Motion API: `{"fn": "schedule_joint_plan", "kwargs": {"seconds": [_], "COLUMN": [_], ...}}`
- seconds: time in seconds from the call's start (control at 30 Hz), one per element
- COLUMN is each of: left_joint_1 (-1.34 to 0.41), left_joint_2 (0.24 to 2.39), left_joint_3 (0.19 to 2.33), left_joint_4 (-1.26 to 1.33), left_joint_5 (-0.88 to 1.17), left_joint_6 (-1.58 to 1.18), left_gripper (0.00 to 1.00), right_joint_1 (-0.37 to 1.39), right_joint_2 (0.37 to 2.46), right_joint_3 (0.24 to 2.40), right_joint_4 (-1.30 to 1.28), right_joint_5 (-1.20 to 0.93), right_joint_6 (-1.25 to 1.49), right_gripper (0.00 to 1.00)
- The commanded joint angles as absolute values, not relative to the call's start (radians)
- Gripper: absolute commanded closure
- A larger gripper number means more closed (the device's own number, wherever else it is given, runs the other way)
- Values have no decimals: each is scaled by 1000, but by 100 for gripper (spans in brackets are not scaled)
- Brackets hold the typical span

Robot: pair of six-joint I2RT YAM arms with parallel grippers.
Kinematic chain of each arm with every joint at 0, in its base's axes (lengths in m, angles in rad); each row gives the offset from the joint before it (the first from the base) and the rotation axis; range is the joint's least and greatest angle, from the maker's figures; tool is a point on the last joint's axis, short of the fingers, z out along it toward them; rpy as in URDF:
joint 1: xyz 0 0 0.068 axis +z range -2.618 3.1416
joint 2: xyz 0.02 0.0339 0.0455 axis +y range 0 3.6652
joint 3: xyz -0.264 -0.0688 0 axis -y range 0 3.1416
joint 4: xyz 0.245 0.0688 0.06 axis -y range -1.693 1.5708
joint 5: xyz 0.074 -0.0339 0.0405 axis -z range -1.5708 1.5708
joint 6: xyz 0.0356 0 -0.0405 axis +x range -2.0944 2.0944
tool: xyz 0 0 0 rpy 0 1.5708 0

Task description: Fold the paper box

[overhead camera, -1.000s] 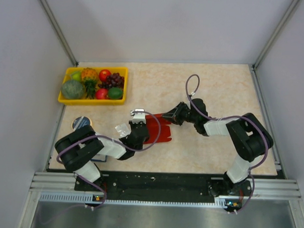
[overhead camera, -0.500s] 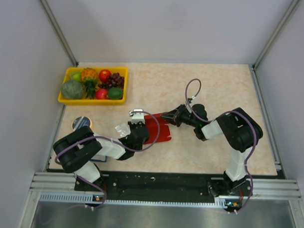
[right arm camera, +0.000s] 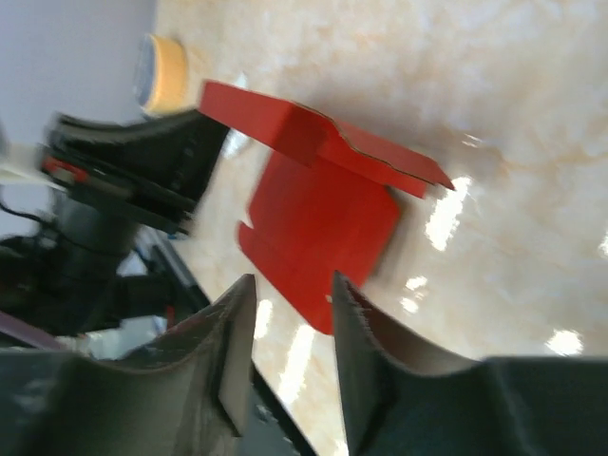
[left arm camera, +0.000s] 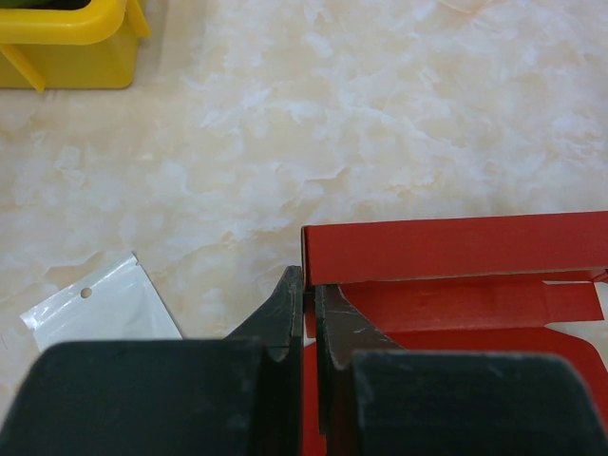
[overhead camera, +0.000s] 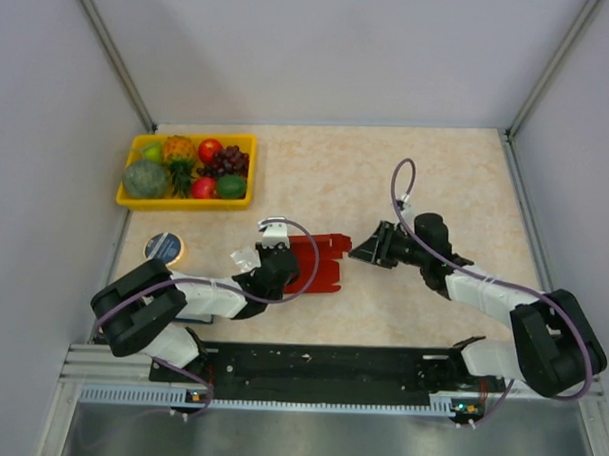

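A thin, bright red die-cut cardboard paper box (overhead camera: 318, 261) lies just left of centre in the overhead frame, on a beige marbled table (overhead camera: 436, 183). In the right wrist view one long panel of it stands tilted up off the surface while the rest lies flat.

The left gripper (overhead camera: 281, 260) reaches in from the lower left. Its black fingers (left arm camera: 285, 318) are pressed together on the box's left edge, and in the left wrist view the red card is pinched between them.

The right gripper (overhead camera: 364, 252) sits just right of the box in the overhead frame and does not touch it. Its jaws stand apart with nothing between them, and its black fingertips (right arm camera: 228, 351) frame the red sheet from the bottom of the right wrist view.

A small whitish plastic wrapper (overhead camera: 245, 258) with a punched hole lies on the table just left of the left gripper. Further left, near the table's left edge, is a small round tan-rimmed object (overhead camera: 165, 247) with a dark blue top.

In the upper left of the overhead frame a yellow plastic tray (overhead camera: 185, 203) holds assorted toy fruit (overhead camera: 176, 169), well apart from the box. Plain grey walls close in the table on three sides.
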State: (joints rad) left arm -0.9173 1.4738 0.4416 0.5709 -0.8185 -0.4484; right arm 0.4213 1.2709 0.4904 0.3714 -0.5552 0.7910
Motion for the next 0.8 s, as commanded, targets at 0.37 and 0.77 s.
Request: {"fn": "schedule_joint_plan", "kwargs": {"seconds": [0.37,0.77], "left_joint_1": [-923,-923], "left_joint_2": [1474,1430], "left_joint_3": [472,526], "left_joint_4": [563,375], "left_joint_5": [-824,-833], "left_joint_6": [-468,-580], "left_gripper": [100,100], "right_joint_1": [532,534], "right_joint_2": [1568,1683], "right_joint_3": [580,469], "right_joint_4": [399,802], "right_joint_5": [-260,-179], "right_joint_6": [715,937], "right_gripper": [59,70]}}
